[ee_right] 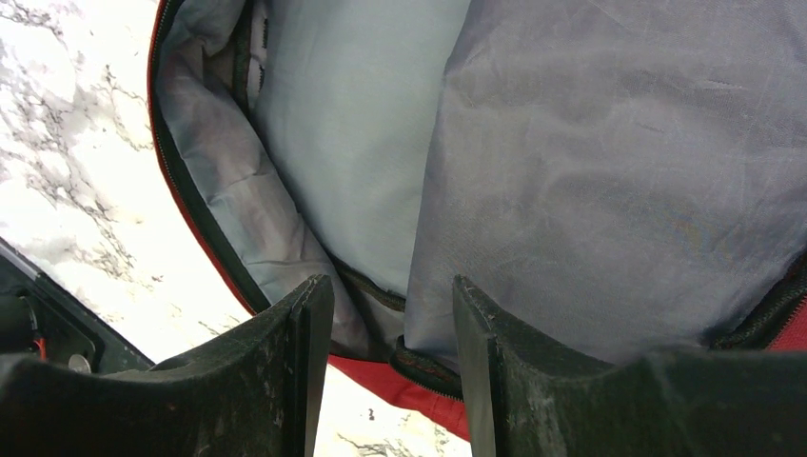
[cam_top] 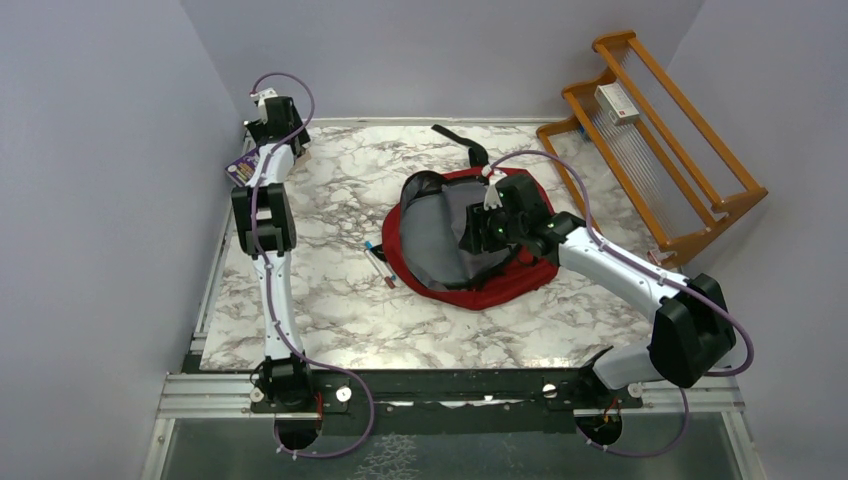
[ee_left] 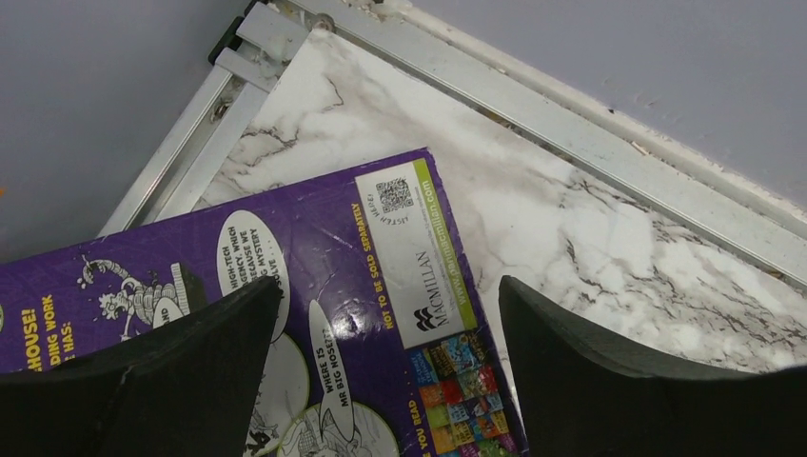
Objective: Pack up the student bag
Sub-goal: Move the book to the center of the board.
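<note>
Red fabric with grey lining marks the student bag (cam_top: 500,285), which is laid flat just to the 3 o'clock side of the middle of the marble counter (cam_top: 330,310). Its mouth is spread open toward 9 o'clock, and a black strap (cam_top: 458,138) trails from it toward 12 o'clock. In the right wrist view the bag (ee_right: 609,162) fills most of the picture, its zip edge curving along the lining.

The right claw (cam_top: 482,228) is held over the open mouth. In its own view the right claw (ee_right: 390,286) is seen with its jaws partly spread; the bag's rim lies in the gap beyond them and nothing is seen clamped.

Two pens (cam_top: 380,266) lie on the counter just at 9 o'clock of the bag.

At the 10 o'clock corner a purple book (cam_top: 240,170) lies near the counter's edge. The left claw (cam_top: 268,108) is stretched out to that corner. In the left wrist view the left claw (ee_left: 390,286) is released, its jaws set wide above the book (ee_left: 314,257) without touching it.

At 2 o'clock a wooden rack (cam_top: 690,170) stands on the counter, and a small white box (cam_top: 617,103) rests on it.
</note>
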Tool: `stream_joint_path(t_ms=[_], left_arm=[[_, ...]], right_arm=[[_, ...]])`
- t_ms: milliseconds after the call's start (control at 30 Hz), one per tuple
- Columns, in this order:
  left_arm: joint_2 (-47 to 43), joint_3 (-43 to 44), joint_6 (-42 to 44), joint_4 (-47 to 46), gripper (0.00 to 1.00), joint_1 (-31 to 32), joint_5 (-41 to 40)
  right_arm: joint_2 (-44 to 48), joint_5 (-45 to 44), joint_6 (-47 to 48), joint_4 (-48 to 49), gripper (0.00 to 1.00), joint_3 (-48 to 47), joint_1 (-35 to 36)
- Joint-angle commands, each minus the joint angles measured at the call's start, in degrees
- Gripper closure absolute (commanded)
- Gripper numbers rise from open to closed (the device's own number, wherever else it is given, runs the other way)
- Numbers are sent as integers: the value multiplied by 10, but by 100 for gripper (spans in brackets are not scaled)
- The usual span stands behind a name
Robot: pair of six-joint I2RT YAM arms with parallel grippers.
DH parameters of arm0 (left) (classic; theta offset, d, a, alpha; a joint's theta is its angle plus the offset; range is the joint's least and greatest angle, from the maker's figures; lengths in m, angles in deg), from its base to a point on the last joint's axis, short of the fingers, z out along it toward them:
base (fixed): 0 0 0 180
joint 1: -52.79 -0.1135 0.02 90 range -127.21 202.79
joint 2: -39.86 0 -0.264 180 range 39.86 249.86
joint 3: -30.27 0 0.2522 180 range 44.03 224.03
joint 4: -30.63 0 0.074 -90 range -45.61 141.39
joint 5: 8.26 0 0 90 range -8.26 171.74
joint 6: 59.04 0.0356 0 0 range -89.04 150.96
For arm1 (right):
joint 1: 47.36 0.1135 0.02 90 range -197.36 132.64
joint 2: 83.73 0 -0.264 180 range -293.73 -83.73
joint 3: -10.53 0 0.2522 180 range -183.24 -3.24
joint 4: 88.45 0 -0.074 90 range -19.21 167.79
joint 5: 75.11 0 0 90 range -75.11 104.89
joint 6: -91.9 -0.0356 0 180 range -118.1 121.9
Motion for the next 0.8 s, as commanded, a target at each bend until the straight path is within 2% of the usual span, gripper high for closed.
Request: stream_joint_path(t_ms=[0, 500, 767], left_arm=[[-27, -73, -23, 41, 15, -4, 15], [-92, -233, 24, 94, 38, 10, -14], [-166, -355, 22, 92, 42, 23, -9]], right_arm=[[9, 19, -17, 15, 46, -4, 3], [45, 24, -26, 28, 46, 24, 3], [62, 32, -32, 40, 46, 40, 4]])
